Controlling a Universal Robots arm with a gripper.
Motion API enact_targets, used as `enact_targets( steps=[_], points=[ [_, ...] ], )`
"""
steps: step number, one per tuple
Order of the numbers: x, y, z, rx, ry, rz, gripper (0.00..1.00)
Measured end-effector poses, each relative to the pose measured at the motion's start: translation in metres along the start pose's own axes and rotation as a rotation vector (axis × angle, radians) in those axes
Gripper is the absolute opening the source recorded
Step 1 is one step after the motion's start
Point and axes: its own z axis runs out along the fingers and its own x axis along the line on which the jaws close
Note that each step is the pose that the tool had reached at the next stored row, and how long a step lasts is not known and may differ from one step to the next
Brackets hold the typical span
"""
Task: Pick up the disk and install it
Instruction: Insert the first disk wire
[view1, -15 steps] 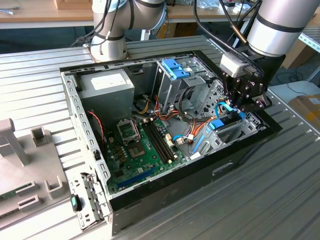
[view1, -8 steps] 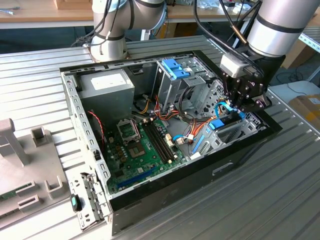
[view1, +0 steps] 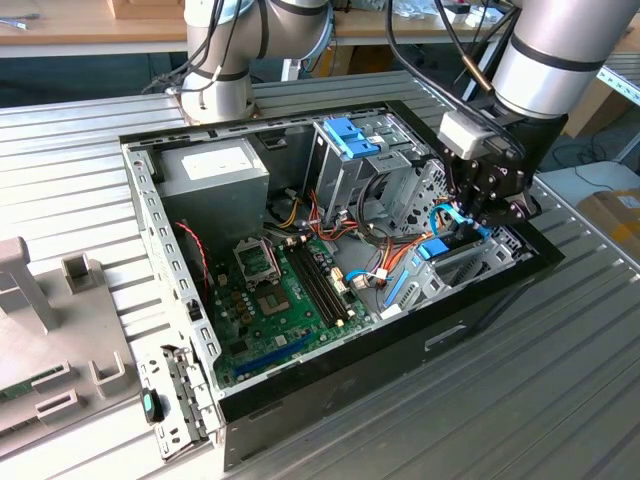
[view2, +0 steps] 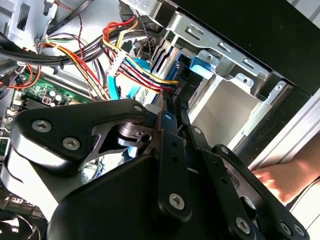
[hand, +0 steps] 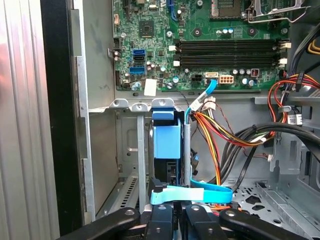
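Note:
The disk (hand: 166, 142) stands on edge in a metal bay at the corner of the open computer case, its light-blue rail frame facing up. In the exterior view its blue end (view1: 433, 248) sits at the case's right side, just below my gripper (view1: 470, 222). In the first wrist view my gripper (hand: 178, 216) hangs right over the disk's end, its black fingers (hand: 161, 225) drawn close together, with a blue flat cable (hand: 200, 192) looped across in front. In the second wrist view the fingers (view2: 170, 130) lie side by side, pointing at the blue-tabbed bay (view2: 202, 65).
Red, yellow and orange cable bundles (hand: 220, 140) run beside the bay. The motherboard (view1: 290, 290), a grey power-supply box (view1: 215, 175) and an upright blue-tabbed drive cage (view1: 350, 140) fill the case. A hand (view2: 282, 182) rests outside the case wall. A grey fixture (view1: 40, 330) stands at the exterior view's left.

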Motion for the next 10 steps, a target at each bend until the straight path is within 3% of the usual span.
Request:
enact_targets(
  steps=[10],
  points=[
    [-0.0001, 0.0002, 0.0013, -0.0001, 0.0003, 0.0, 0.16]
  ],
)
